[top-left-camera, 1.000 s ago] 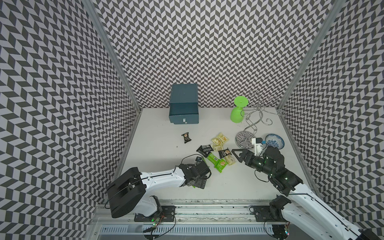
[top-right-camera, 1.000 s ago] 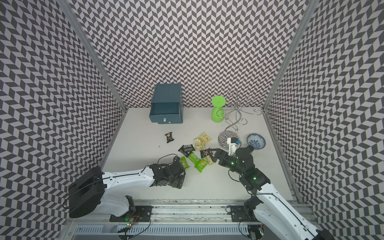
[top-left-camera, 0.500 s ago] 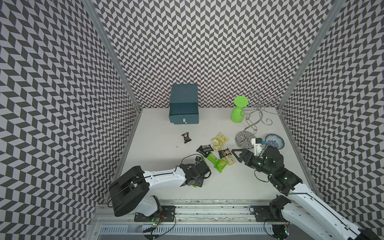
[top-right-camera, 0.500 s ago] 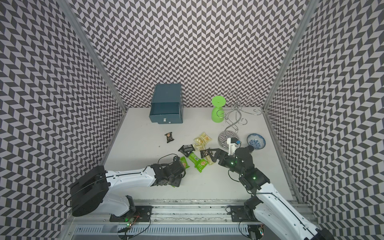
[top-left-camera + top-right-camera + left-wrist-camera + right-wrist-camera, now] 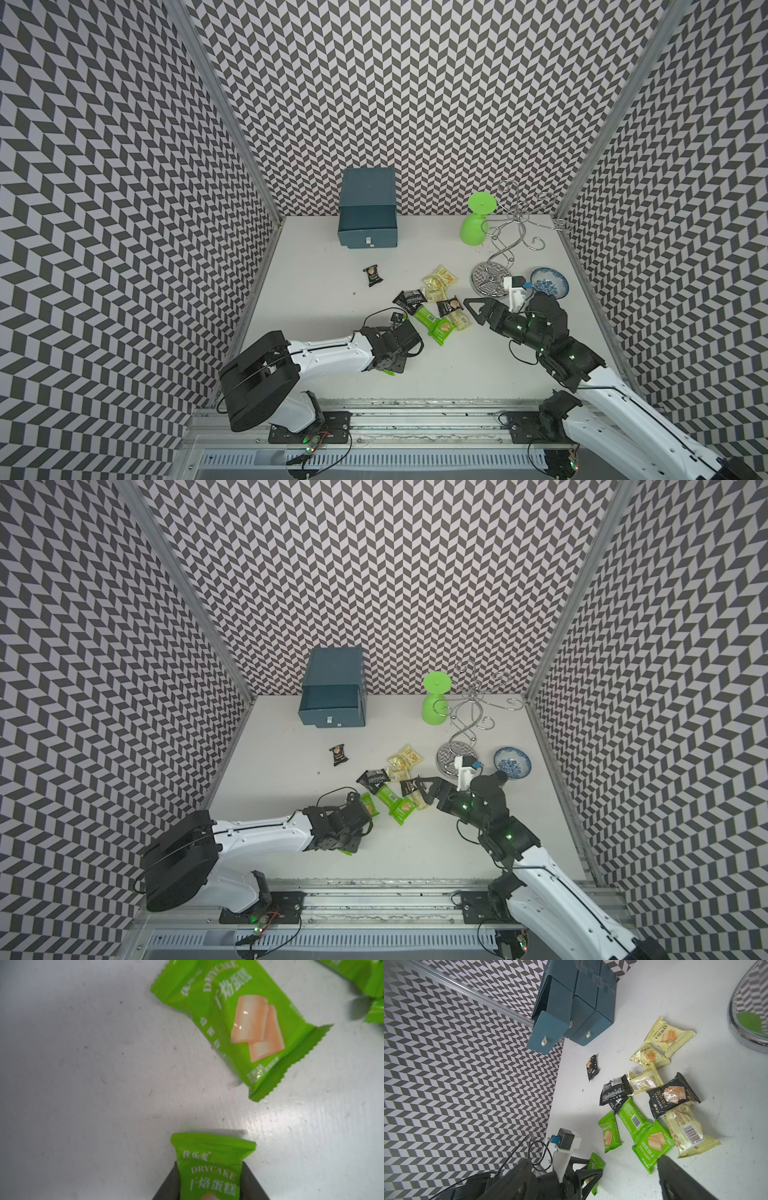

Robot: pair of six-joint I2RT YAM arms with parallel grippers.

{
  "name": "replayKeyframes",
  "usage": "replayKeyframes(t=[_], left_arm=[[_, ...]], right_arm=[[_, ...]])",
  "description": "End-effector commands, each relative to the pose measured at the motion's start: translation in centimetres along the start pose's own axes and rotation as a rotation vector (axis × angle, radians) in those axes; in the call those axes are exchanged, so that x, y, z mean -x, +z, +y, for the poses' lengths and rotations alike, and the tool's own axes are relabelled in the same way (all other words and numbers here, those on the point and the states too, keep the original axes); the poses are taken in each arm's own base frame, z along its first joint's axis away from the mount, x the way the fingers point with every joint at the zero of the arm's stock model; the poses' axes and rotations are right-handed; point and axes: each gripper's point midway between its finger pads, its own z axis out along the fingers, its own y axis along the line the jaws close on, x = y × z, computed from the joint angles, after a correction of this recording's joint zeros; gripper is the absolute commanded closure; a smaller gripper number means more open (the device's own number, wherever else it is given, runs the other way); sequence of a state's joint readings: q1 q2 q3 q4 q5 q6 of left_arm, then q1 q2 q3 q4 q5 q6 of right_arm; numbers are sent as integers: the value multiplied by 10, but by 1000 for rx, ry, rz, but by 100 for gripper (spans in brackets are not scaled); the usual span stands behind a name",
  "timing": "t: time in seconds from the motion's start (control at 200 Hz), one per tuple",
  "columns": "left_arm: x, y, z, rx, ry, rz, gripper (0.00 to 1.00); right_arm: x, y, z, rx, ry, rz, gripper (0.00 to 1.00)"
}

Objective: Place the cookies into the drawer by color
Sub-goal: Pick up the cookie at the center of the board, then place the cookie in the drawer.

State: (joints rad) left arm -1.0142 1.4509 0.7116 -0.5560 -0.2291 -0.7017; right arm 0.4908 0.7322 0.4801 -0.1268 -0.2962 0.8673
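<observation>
Just changed: the left tool (image 5: 209, 1183) is closing; a second ago its jaws were standing wide above the tabletop (image 5: 316, 316), and now they are pinching a green packet (image 5: 212, 1153) by both sides.
Meaning for the task: a first green pick is probably getting underway; no packet is showing inside the drawer (image 5: 367, 224) yet.
Right side: the right tool (image 5: 473, 311) is hovering spread wide at the pile's right edge, holding nothing, staying where it was earlier.
Cookies: the other cookies (image 5: 436, 303) are lying clustered mid-tabletop, one black packet (image 5: 372, 275) lying apart toward the drawer.
Drawer: it is sitting at the back, well apart from the pile, its top tray standing pulled out.
Otherwise: nothing else is differing from the earlier frames.
</observation>
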Motion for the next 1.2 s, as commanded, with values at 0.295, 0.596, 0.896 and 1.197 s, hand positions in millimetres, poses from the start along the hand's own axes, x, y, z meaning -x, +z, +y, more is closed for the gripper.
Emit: replayKeyframes(t=[0.295, 0.596, 0.896, 1.197], left_arm=[[63, -63, -12, -47, -3, -145, 59], [169, -132, 21, -94, -85, -384, 59], [280, -162, 83, -57, -142, -541, 59], [352, -168, 116, -45, -180, -605, 59]], right_arm=[[7, -9, 5, 12, -11, -54, 6], [8, -11, 5, 11, -34, -62, 5], [11, -10, 19, 62, -93, -63, 5], [37, -24, 62, 231, -236, -204, 2]])
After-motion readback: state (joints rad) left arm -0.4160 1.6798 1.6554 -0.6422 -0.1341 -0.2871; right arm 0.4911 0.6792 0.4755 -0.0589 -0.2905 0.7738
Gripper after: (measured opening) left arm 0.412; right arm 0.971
